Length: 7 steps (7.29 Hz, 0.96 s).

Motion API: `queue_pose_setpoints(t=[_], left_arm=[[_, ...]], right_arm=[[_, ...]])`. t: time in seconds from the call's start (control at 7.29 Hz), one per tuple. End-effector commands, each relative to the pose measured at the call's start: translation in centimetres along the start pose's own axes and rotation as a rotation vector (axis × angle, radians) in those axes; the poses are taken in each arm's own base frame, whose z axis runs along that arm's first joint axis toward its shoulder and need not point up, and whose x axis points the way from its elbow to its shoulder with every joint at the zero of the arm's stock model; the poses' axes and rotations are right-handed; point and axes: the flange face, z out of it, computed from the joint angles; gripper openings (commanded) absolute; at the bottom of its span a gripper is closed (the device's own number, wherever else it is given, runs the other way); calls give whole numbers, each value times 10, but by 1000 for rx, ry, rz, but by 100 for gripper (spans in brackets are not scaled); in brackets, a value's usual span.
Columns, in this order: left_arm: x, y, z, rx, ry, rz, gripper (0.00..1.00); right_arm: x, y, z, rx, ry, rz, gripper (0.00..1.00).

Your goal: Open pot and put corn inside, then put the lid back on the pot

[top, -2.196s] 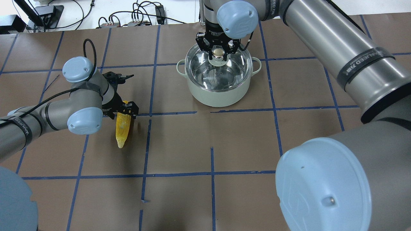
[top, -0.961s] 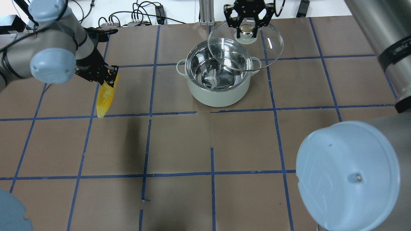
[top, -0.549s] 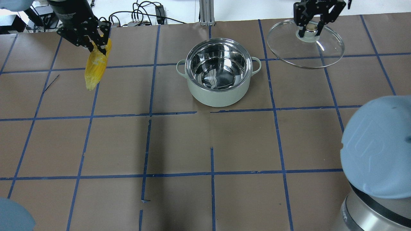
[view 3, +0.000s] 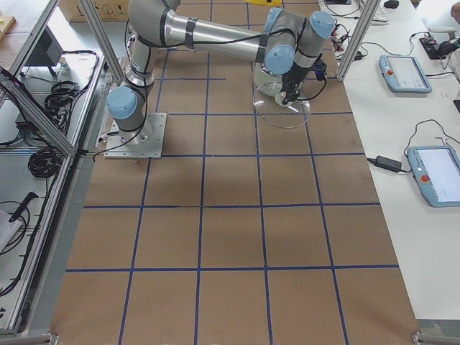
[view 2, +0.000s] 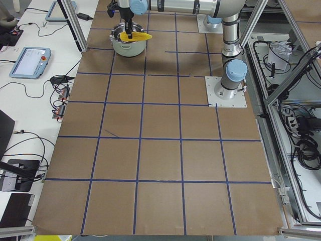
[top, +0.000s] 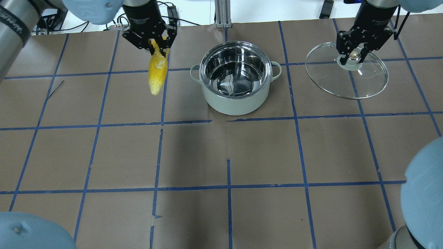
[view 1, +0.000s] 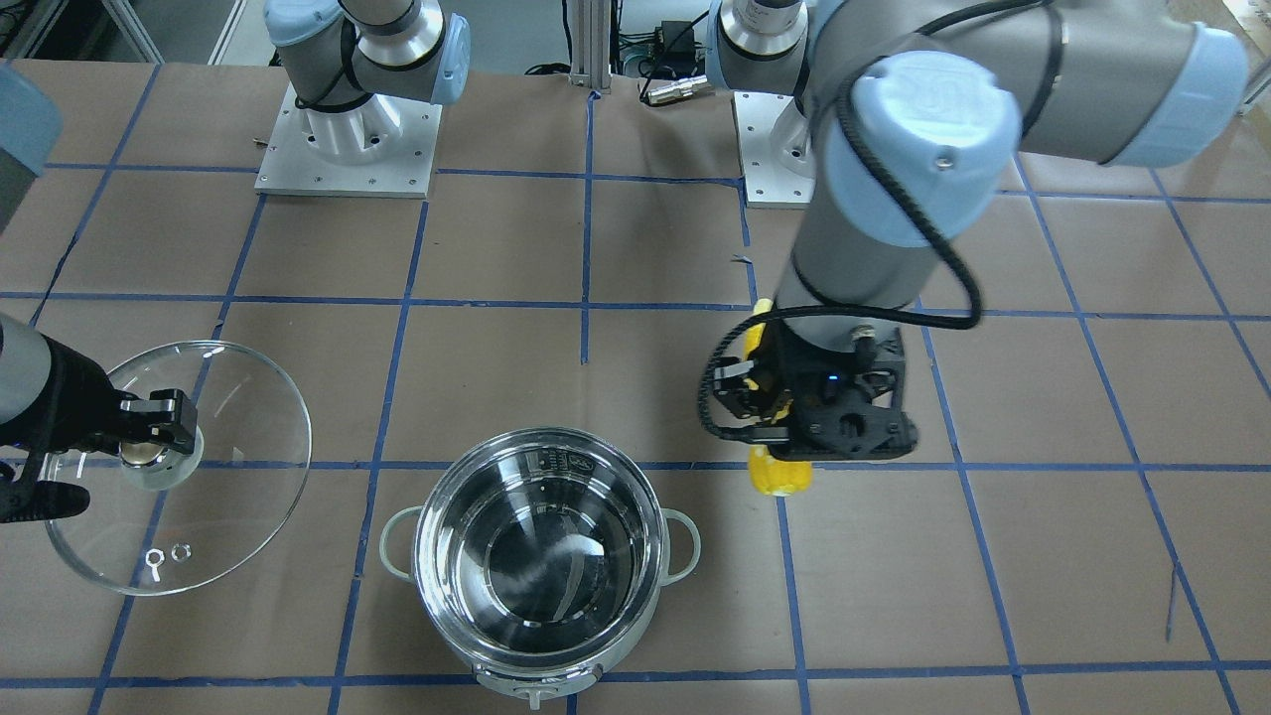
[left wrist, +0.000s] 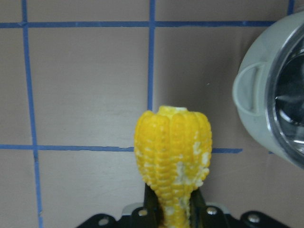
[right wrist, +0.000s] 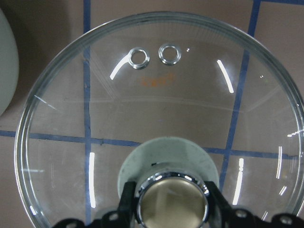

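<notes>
The left gripper (top: 154, 47) grips one end of the yellow toy corn cob (top: 155, 72), hanging beside the open shiny steel pot (top: 235, 103). The right gripper (top: 353, 57) pinches the brass-capped knob (right wrist: 171, 199) of the clear glass lid (top: 360, 81), well apart from the pot.

I am reading nothing legible: dark print on the inner wall of the round shiny steel pot (view 1: 561, 462), bottom centre, and faint orange print on the clear glass dome lid (right wrist: 156, 95) are showing too blurred.

Robot lab; teach pendants (view 3: 403, 72), alu frame (view 2: 72, 25)
</notes>
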Motion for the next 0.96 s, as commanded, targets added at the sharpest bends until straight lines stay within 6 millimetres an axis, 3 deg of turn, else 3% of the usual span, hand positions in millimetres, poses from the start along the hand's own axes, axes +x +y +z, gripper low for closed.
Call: queue_pose_setpoints(t=[0.0,0.27,0.69,0.82], left_arm=[[68,-4,34,40,12,-25,2],[89,-28,49,80,31,-34,3],[155,-53,63,120,41,-25,4],[168,-58,69,125,43,-47,4]], right_arm=[[23,30,22,77,18,-12,12],[29,36,25,82,19,-6,13],[28,36,27,71,16,6,19],[28,36,27,71,16,8,19]])
